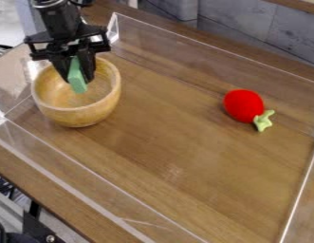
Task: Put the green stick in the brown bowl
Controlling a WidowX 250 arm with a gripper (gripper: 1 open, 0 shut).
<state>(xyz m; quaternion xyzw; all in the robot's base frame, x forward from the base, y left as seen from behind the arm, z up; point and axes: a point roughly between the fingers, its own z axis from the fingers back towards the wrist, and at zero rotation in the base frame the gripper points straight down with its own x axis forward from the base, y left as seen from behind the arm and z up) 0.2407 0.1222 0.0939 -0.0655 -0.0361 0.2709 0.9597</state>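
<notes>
The brown bowl stands at the left of the wooden table. My gripper hangs over its far rim, pointing down, shut on the green stick. The stick hangs upright from the fingers, its lower end reaching down inside the bowl. I cannot tell whether that end touches the bowl's floor.
A red strawberry toy with green leaves lies at the right. Clear plastic walls fence the wooden surface on all sides. Dark cables sit below the front left corner.
</notes>
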